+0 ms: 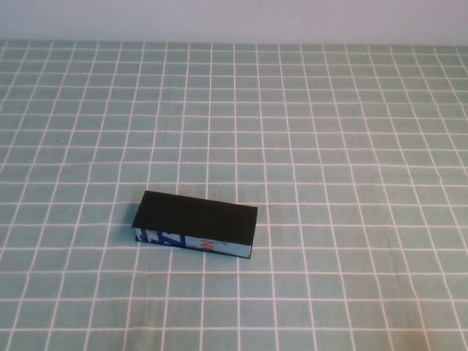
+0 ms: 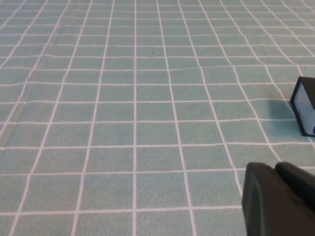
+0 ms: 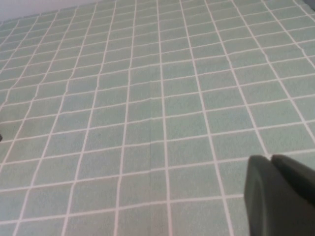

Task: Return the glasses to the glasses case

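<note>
The glasses case (image 1: 196,224) has a matt black lid, with a smooth, printed light-blue front. Under it the worktop (image 1: 351,146) wears a green checked cloth, soft-looking and slightly wrinkled. Left hand (image 2: 283,199) and right hand (image 3: 280,194), both off to the case's sides, look like matt black plastic.

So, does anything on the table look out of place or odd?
Nothing looks damaged. The glasses case lies shut, slightly askew to the grid cloth. No glasses are in view. The left gripper and right gripper hang above bare cloth.

Left gripper (image 2: 278,196) low over cloth; right gripper (image 3: 280,191) likewise.
</note>
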{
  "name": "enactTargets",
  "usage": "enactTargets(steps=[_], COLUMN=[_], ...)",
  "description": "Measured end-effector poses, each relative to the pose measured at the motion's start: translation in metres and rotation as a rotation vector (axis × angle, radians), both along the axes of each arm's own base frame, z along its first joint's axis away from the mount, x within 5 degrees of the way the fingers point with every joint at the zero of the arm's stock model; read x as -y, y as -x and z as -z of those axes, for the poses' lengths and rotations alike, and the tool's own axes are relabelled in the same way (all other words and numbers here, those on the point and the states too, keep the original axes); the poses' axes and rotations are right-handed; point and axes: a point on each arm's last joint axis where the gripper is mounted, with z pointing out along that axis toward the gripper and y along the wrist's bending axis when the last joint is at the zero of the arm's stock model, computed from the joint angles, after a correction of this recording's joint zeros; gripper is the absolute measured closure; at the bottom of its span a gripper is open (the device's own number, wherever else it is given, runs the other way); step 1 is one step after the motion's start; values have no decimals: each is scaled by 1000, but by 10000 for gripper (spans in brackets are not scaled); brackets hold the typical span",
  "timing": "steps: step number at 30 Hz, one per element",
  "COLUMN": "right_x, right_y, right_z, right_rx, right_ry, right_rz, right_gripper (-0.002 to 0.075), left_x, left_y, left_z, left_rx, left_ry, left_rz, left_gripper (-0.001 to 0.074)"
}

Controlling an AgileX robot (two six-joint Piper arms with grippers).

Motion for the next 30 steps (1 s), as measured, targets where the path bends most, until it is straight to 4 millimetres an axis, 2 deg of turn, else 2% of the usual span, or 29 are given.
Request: enactTargets(steps=[30], right_x=[-1], right_y=[1], right_z=[1], right_rx=[-12], right_ry=[31], right_rz=[-29], right_gripper=[737], left_x=[0], left_y=[0], left_z=[0], left_rx=[0], left_ry=[2], left_rz=[0], left_gripper=[734])
